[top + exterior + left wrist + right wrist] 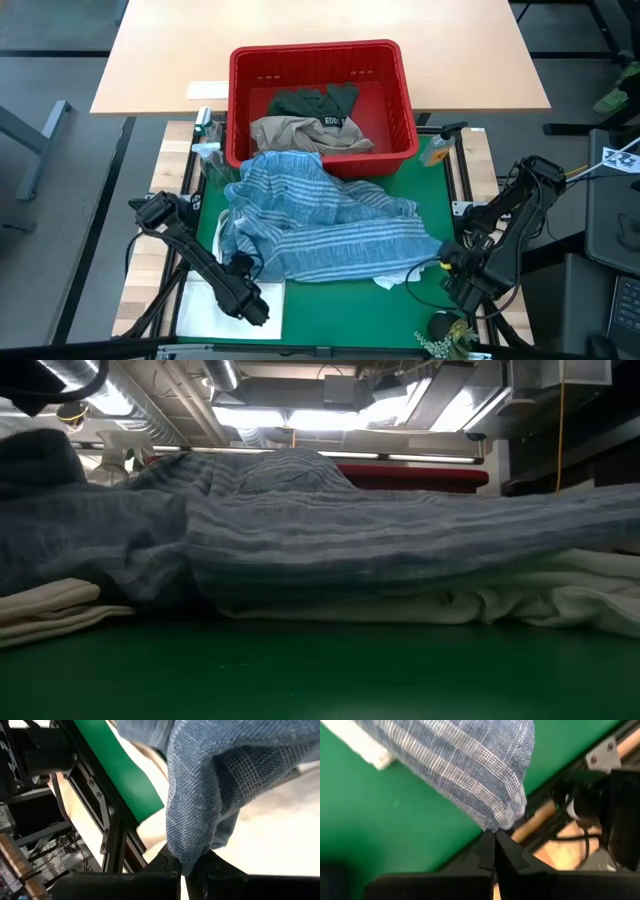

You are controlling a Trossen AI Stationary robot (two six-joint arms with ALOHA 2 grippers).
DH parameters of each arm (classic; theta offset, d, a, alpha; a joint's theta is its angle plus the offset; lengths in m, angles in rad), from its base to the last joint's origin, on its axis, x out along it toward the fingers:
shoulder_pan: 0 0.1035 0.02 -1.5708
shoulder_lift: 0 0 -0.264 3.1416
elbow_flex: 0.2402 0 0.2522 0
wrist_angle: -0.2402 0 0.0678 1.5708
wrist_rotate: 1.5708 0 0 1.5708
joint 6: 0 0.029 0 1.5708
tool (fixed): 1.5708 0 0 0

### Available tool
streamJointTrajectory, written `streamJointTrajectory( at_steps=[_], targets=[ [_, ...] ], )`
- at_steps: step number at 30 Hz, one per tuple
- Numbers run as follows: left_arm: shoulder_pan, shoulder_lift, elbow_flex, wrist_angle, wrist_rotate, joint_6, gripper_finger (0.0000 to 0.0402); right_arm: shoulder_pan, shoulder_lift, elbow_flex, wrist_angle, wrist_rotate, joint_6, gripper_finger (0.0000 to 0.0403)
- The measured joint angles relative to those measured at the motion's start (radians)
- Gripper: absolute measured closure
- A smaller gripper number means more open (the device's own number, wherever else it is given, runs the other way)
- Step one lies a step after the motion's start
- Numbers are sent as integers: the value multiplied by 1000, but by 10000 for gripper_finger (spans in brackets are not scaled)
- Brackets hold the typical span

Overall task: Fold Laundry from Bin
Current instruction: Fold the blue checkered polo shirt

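1. The blue-and-white striped woven garment [320, 225] lies rumpled across the green mat [400, 300], spilling from the red slotted bin [400, 80].
2. The left gripper [185, 867] and the right gripper [494, 837] each pinch a corner of it.
3. Tan cloth [305, 133] and dark green cloth [315, 100] sit in the bin; white cloth [560, 600] lies underneath the striped garment.

Blue-and-white striped garment [320, 225] (green mat)

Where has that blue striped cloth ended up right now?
From above, the blue striped cloth is spread over the green mat just in front of the red basket, with the left gripper and right gripper each pinching a near corner.
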Motion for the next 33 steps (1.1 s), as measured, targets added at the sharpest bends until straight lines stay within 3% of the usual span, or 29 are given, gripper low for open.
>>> streamJointTrajectory(
  at_steps=[14, 25, 33],
  targets=[
    [-66, 0, 0, 2, 84, -1, 401, 0, 0, 0, 96, -224, -67, 401],
    [-67, 0, 0, 28, 23, -2, 362, 0, 0, 0, 148, -219, -68, 393],
    [-69, 0, 0, 28, 32, -52, 292, 0, 0, 0, 149, -209, -103, 368]
  ],
)
